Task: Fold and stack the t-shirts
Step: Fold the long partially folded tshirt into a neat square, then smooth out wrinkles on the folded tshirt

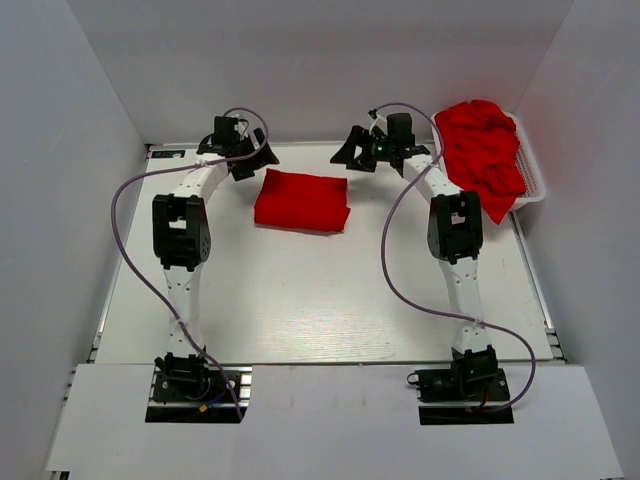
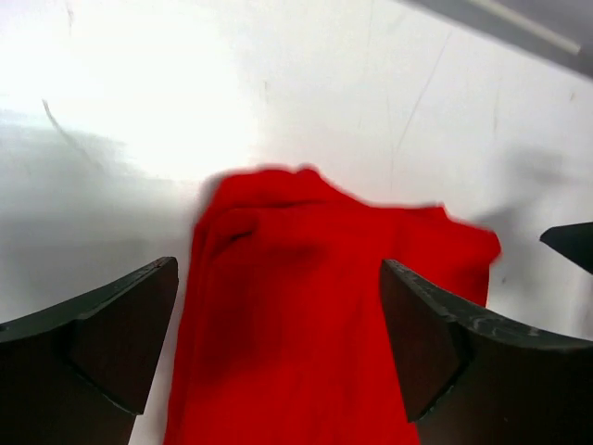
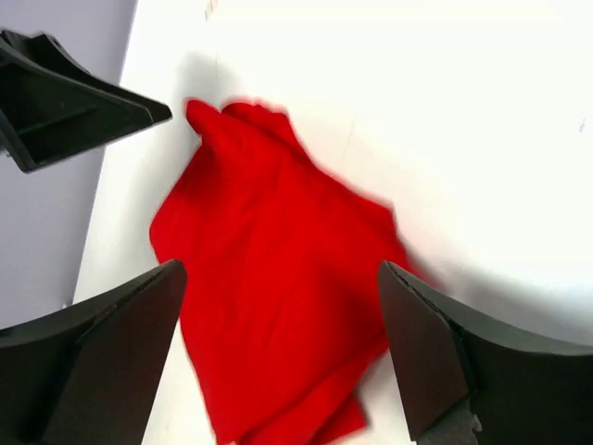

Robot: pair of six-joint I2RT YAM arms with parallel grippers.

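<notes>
I am looking down from the top camera. One folded t-shirt (image 1: 301, 201) lies flat on the white table (image 1: 320, 300). From the middle of the table it sits toward 12 o'clock. It is a neat red block, wider than it is deep.

The left gripper (image 1: 245, 155) is just beside the shirt, at the shirt's 10 o'clock. The right gripper (image 1: 365, 152) is just beside it too, at the shirt's 2 o'clock. The two grippers are on either side of the shirt's far edge.

In the left wrist camera I see both dark fingers (image 2: 111, 343) spread wide apart. The red cloth shows in the gap between them, lower down, and nothing is pinched. The cloth looks a bit blurry here. In the right wrist camera the fingers are wide apart as well, with the red shirt lying on the table below the gap. That gripper holds nothing either. I can also see part of the left gripper at 10 o'clock in that picture.

A messy pile of t-shirts (image 1: 485, 150) is in the white basket (image 1: 538, 190). The basket is at the table's 2 o'clock corner, near the right arm. Some red cloth hangs over its near rim.
</notes>
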